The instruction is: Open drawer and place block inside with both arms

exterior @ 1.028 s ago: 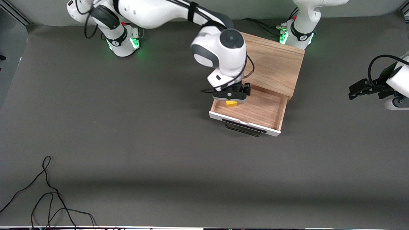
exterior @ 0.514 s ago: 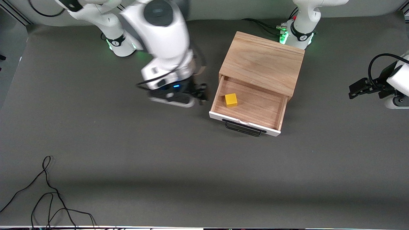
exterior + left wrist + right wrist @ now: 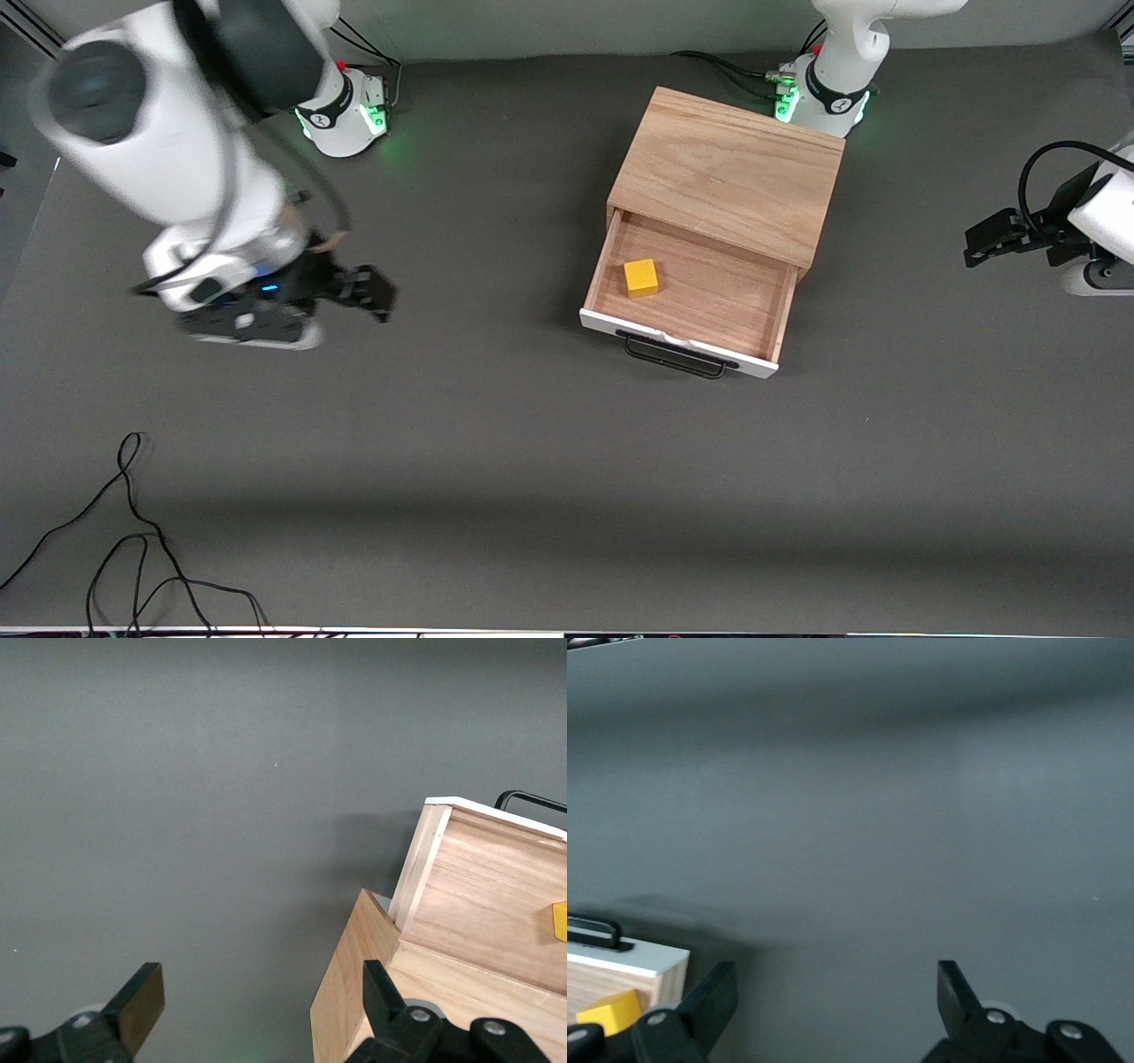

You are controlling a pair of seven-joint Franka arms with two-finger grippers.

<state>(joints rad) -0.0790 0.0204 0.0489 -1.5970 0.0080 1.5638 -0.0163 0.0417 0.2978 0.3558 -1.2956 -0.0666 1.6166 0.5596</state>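
The drawer (image 3: 709, 310) stands pulled out of the light-wood cabinet (image 3: 726, 173), its white front and black handle (image 3: 675, 357) toward the front camera. The yellow block (image 3: 640, 277) lies inside it, at the side toward the right arm's end. My right gripper (image 3: 372, 297) is open and empty over the bare table, well away from the drawer toward the right arm's end. Its wrist view shows the drawer front (image 3: 638, 961) and the block (image 3: 611, 1010). My left gripper (image 3: 979, 248) is open and empty at the left arm's end; its wrist view shows the cabinet (image 3: 354, 992) and the drawer (image 3: 478, 895).
A loose black cable (image 3: 133, 532) lies on the dark grey table mat (image 3: 532, 461) near the front camera, toward the right arm's end. The arm bases (image 3: 341, 111) (image 3: 819, 97) glow green along the table's back edge.
My right gripper has let go of the block, left it in the drawer, and swung away toward the right arm's end. The left arm has barely moved.
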